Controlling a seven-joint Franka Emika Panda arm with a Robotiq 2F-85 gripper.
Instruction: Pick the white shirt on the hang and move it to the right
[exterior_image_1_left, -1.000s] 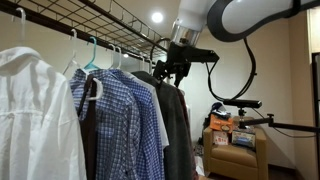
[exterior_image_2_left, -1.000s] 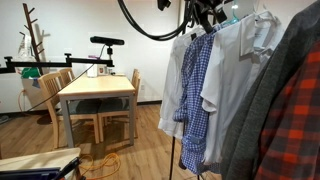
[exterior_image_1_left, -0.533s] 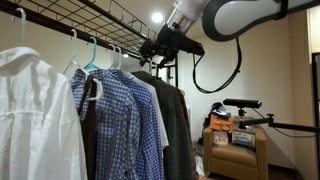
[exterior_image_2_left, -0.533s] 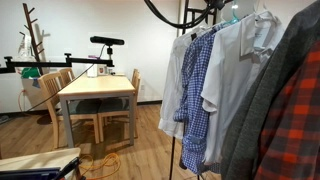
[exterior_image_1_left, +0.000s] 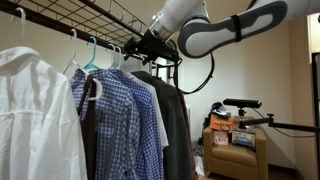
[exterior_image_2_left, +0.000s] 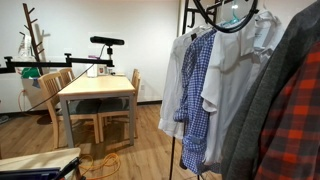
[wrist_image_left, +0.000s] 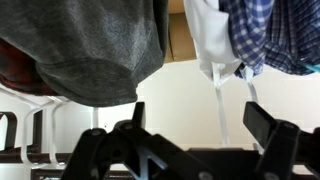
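Holding the jaws wide apart in the wrist view, with nothing between them, and aiming the gripper (wrist_image_left: 195, 110) at a row of hanging clothes. Taking that view from the left: seeing a grey garment (wrist_image_left: 95, 50) filling most of the left half, then the white shirt (wrist_image_left: 212, 35) just beside it, then a blue checked shirt (wrist_image_left: 270, 25) touching the white one and running off the right edge. Sitting roughly in line with the white shirt, though not touching any cloth.

Looking at an exterior view from the left: showing a near white garment (exterior_image_1_left: 30, 110) at the frame edge, then the blue checked shirt (exterior_image_1_left: 115, 110), then the grey garment (exterior_image_1_left: 178, 120). Hovering high with the gripper (exterior_image_1_left: 133, 47) just under the black rail (exterior_image_1_left: 90, 20), level with the hanger hooks. Showing a tan armchair (exterior_image_1_left: 245, 155) loaded with boxes (exterior_image_1_left: 222, 128) well apart at the right.

Looking at an exterior view from the far end: showing a wooden tabletop (exterior_image_2_left: 95, 90) at the left, then the blue checked shirt (exterior_image_2_left: 200, 90), the white shirt (exterior_image_2_left: 235, 80) hanging between it and the grey garment (exterior_image_2_left: 268, 110), and a red checked garment (exterior_image_2_left: 297, 120) nearest the camera.
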